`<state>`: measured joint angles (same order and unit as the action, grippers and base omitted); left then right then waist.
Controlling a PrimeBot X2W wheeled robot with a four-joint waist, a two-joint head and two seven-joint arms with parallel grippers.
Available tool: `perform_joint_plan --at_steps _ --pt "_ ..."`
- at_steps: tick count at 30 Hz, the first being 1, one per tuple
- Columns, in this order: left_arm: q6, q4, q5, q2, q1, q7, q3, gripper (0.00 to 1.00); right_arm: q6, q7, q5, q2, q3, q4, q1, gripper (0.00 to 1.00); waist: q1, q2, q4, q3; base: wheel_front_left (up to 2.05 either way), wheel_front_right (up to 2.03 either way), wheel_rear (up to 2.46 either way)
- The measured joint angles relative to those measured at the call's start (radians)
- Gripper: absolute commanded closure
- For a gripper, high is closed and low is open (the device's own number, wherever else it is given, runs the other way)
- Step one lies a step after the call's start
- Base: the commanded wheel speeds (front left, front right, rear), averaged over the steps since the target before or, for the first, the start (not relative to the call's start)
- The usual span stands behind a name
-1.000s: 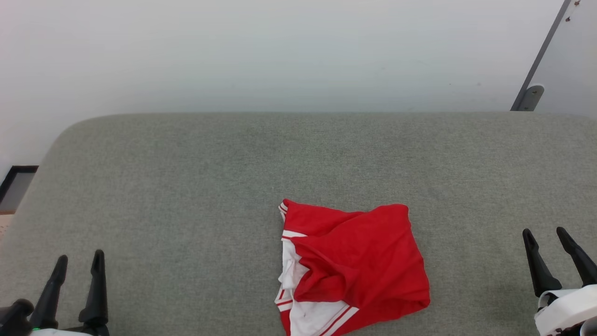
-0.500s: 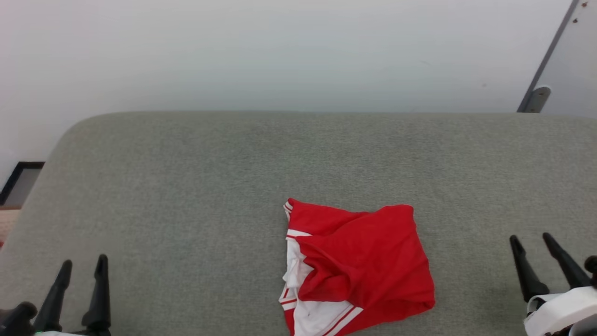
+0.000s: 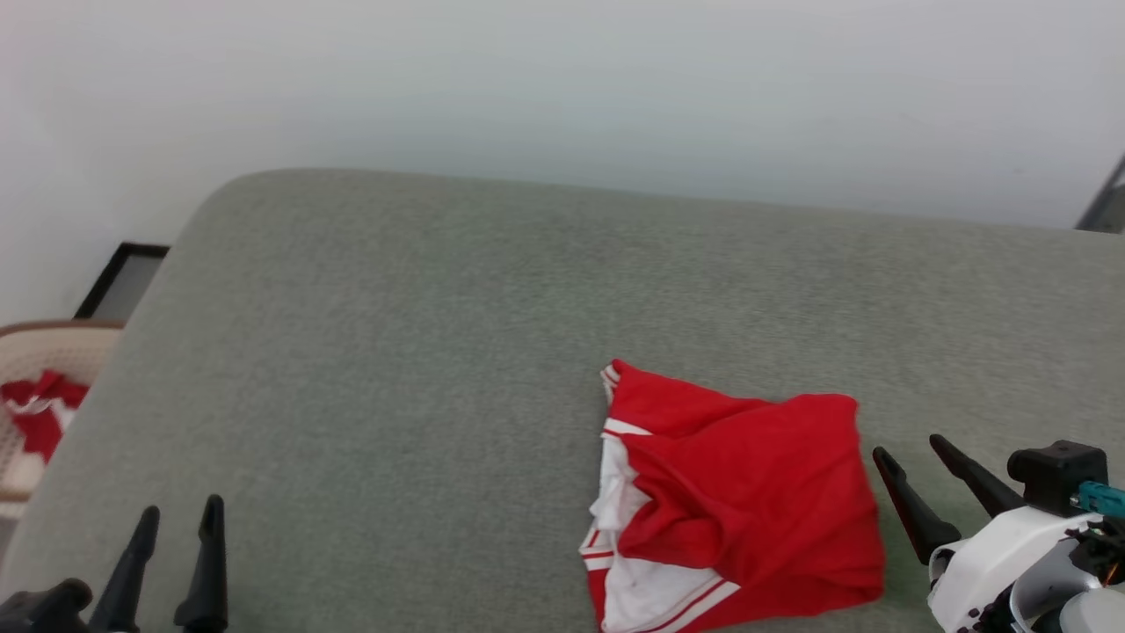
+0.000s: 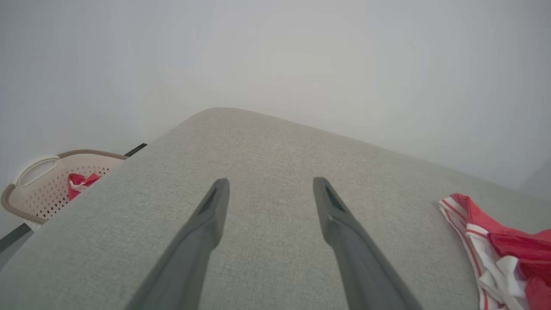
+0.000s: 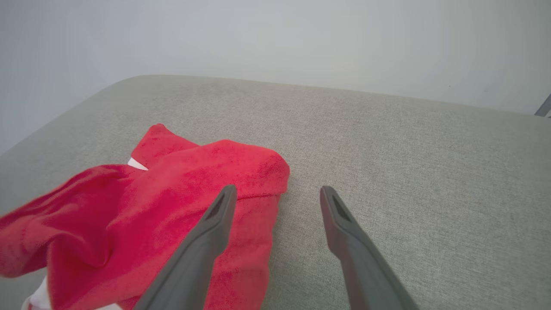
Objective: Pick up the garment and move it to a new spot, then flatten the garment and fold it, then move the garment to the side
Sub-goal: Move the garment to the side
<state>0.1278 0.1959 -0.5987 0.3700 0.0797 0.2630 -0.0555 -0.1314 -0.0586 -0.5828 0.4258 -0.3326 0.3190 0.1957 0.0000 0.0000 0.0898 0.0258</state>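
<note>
The garment (image 3: pixel 738 501), red with white panels and striped trim, lies crumpled on the grey cushion (image 3: pixel 439 352) near its front edge. The left wrist view catches its striped edge (image 4: pixel 495 241) at far right, and the right wrist view has the garment (image 5: pixel 172 202) at lower left. My right gripper (image 3: pixel 910 453) stands open just right of the garment, its left finger (image 5: pixel 211 232) beside the red cloth's edge. Far to the left, near the cushion's front corner, my left gripper (image 3: pixel 180 519) is open with nothing between its fingers (image 4: pixel 206 224).
A beige perforated laundry basket (image 3: pixel 35 369) with red cloth inside stands off the cushion's left end, also the basket (image 4: pixel 47 181) in the left wrist view. A pale wall rises behind the cushion. A grey bracket (image 3: pixel 1109 202) shows at the far right.
The head camera has turned left, bringing the basket into view. My right gripper has moved left toward the garment's right edge. The garment lies as before.
</note>
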Motion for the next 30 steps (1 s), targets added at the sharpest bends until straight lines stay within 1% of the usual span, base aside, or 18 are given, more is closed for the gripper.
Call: perform_joint_plan --at_steps 4,10,14,21,27,28,29,30 --pt "0.0 0.007 -0.002 -0.01 -0.003 0.0 0.008 0.0 0.0 0.072 -0.03 0.011 -0.023 -0.004 0.005 0.0 0.0 0.0 0.041 0.013 0.0 0.0 0.0" --pt "0.0 0.018 -0.01 -0.023 -0.01 0.0 0.018 0.0 0.0 0.237 -0.068 0.048 -0.049 -0.002 0.007 0.0 0.0 0.0 0.098 0.033 0.0 0.0 0.0" --pt "0.0 0.025 -0.012 -0.039 -0.016 0.0 0.028 0.0 0.0 0.335 -0.086 0.06 -0.041 -0.003 0.007 0.0 0.0 0.0 0.125 0.051 0.0 0.0 0.0" --pt "0.0 0.036 -0.016 -0.056 -0.046 0.0 0.044 0.0 0.0 0.519 -0.113 0.055 0.001 0.005 0.021 0.0 0.0 0.0 0.152 0.093 0.0 0.0 0.0" --pt "0.0 0.04 -0.016 -0.067 -0.068 0.0 0.052 0.0 0.0 0.622 -0.102 0.033 0.03 0.013 0.053 0.0 0.0 0.0 0.163 0.121 0.0 0.0 0.0" --pt "0.0 0.04 -0.016 -0.067 -0.071 0.0 0.052 0.0 0.0 0.634 -0.099 0.03 0.031 0.015 0.061 0.55 0.0 0.0 0.163 0.125 0.0 0.0 0.0" --pt "0.0 0.04 -0.016 -0.068 -0.075 0.0 0.052 0.0 0.0 0.642 -0.094 0.029 0.032 0.016 0.066 1.0 0.0 0.0 0.164 0.129 0.0 0.0 0.0" --pt "0.0 0.04 -0.016 -0.069 -0.079 0.0 0.053 0.0 0.0 0.657 -0.087 0.03 0.028 0.016 0.071 1.0 0.0 0.0 0.164 0.131 0.0 0.0 0.0"
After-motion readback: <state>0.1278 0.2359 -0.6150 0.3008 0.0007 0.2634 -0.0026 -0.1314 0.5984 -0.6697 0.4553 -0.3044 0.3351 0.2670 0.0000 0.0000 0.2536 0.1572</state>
